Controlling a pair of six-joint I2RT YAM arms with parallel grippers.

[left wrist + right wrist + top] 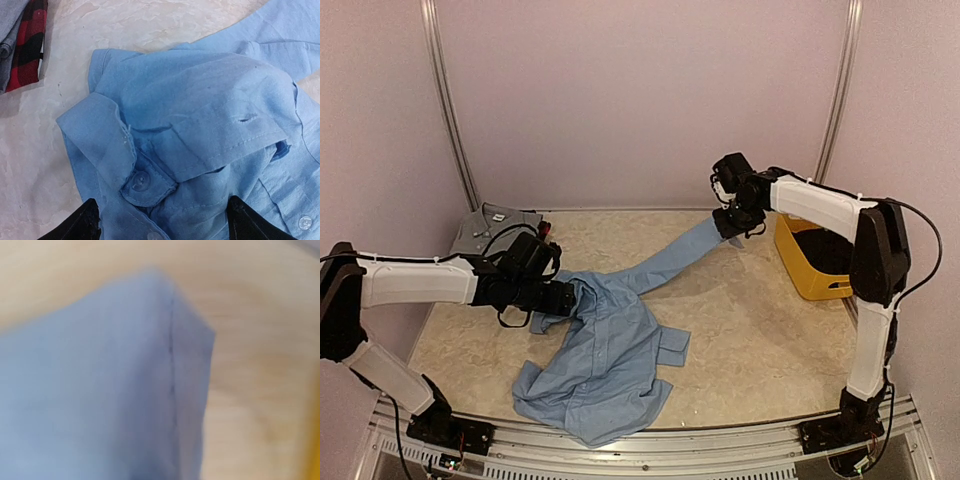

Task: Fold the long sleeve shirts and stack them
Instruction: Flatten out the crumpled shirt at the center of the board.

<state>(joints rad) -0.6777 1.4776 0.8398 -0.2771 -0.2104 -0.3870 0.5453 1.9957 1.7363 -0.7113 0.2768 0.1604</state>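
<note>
Blue shirt (610, 350) crumpled on counter (760, 340). Left end effector (574, 298) released over collar (100, 135). Right end effector (735, 222) letting go of sleeve (670, 260).

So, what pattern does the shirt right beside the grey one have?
The plaid shirt is red and black, clearest in the left wrist view.

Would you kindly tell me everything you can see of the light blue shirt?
The light blue shirt is a collared button-up of thin woven cloth, unfolded and rumpled in the middle of the table. Its collar, clear buttons and a buttonhole show between the open left fingers, poised over it. One sleeve stretches far right to the right fingers, letting go of its cuff.
</note>
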